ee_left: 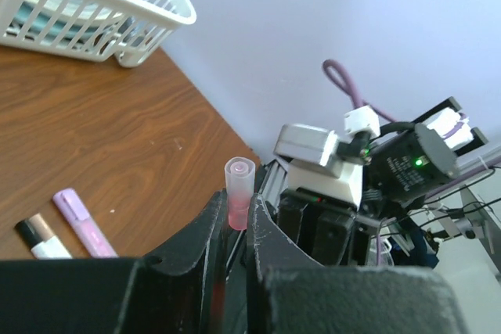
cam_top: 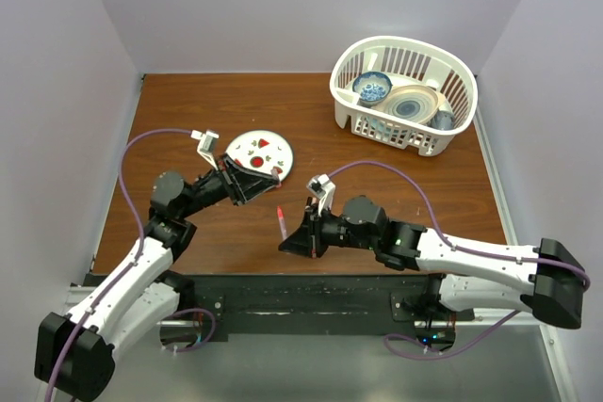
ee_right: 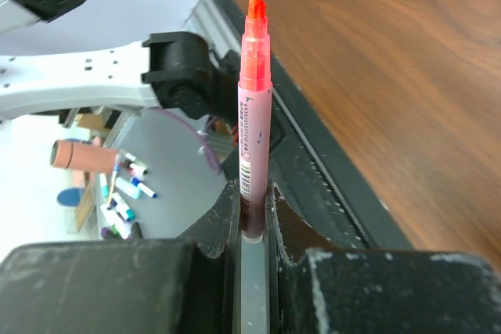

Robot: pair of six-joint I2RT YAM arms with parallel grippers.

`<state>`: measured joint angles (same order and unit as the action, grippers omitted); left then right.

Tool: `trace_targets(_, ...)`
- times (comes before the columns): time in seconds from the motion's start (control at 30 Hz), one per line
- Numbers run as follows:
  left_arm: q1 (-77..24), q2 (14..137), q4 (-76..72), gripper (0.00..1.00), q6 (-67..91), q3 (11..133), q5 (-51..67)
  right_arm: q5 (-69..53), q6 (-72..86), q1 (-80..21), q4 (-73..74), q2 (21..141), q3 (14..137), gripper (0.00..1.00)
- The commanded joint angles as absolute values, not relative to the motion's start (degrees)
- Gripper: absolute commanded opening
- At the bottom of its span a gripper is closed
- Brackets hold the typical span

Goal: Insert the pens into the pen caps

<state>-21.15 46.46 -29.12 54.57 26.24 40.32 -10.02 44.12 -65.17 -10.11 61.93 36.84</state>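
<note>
My right gripper (cam_top: 288,240) is shut on a pink pen (cam_top: 282,221) near the table's front edge. In the right wrist view the pen (ee_right: 254,107) sticks out of the gripper (ee_right: 252,197) uncapped, its orange-red tip at the far end. My left gripper (cam_top: 264,177) is over the near edge of a white plate (cam_top: 273,145). It is shut (ee_left: 235,210) on a small translucent pink cap (ee_left: 239,191), open end pointing outwards. A white pen with a dark end (ee_left: 43,238) and a pale pink pen (ee_left: 82,222) lie side by side on the table.
A white basket (cam_top: 350,101) holding bowls and dishes stands at the back right; its corner shows in the left wrist view (ee_left: 141,44). The plate has red marks on it. The right arm's wrist (ee_left: 321,163) is just beyond the cap.
</note>
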Motion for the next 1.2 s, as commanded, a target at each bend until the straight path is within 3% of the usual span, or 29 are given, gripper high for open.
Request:
trace_targets(0.0, -21.9, 45.7, -36.5, 0.00, 58.4, 25.8, 42.1, -8.6, 45.6, -66.1, -17.8, 62.5, 35.8, 0.00)
trace_targets(1.17, -22.7, 39.4, -31.3, 0.00, 59.0, 22.2, 42.2, -5.4, 43.2, -66.3, -15.7, 60.5, 39.6, 0.00)
